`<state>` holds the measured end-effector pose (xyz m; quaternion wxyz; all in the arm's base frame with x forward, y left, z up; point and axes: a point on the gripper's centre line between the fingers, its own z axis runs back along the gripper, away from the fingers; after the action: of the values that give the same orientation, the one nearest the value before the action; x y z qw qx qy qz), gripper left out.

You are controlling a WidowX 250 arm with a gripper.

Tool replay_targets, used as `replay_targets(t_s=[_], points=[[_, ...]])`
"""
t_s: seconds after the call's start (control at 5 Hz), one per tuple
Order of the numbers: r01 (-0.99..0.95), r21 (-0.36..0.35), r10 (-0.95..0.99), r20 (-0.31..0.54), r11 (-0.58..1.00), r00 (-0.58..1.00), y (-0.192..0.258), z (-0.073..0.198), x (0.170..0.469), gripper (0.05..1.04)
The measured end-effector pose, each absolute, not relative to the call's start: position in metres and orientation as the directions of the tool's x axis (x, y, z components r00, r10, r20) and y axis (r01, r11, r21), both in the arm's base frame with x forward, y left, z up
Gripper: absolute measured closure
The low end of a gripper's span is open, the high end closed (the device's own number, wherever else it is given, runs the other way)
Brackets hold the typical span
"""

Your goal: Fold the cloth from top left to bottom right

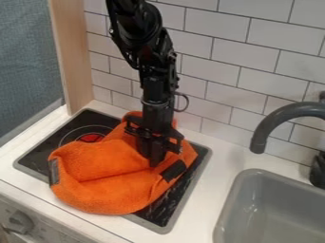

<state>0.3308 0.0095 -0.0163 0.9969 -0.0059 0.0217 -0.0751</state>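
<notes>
Under and around the gripper (154,160): orange cloth (111,192), rumpled on black cooktop (38,156). Grip open or closed, can't tell. Creased, perhaps part-folded; flat corner-to-corner fold looks unfinished.

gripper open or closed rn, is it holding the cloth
Gripper: at the cloth; open, closed or holding can't be told.

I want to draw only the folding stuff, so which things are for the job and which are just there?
For the job:
- orange cloth
- black gripper, down at the cloth

Just there:
- stove top, under the cloth
- grey sink
- dark tap
- knob
</notes>
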Motion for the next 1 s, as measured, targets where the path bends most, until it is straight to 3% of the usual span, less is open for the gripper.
replay_targets(t_s=[0.2,0.4,1.0], points=[[0.150,-0.025,-0.151,-0.053,0.988,0.987,0.008,-0.018,0.328,0.284],[0.155,-0.032,-0.157,-0.066,0.987,0.985,0.007,-0.018,0.325,0.070],[0.169,-0.053,-0.172,-0.063,0.984,0.983,0.008,0.000,0.323,0.084]])
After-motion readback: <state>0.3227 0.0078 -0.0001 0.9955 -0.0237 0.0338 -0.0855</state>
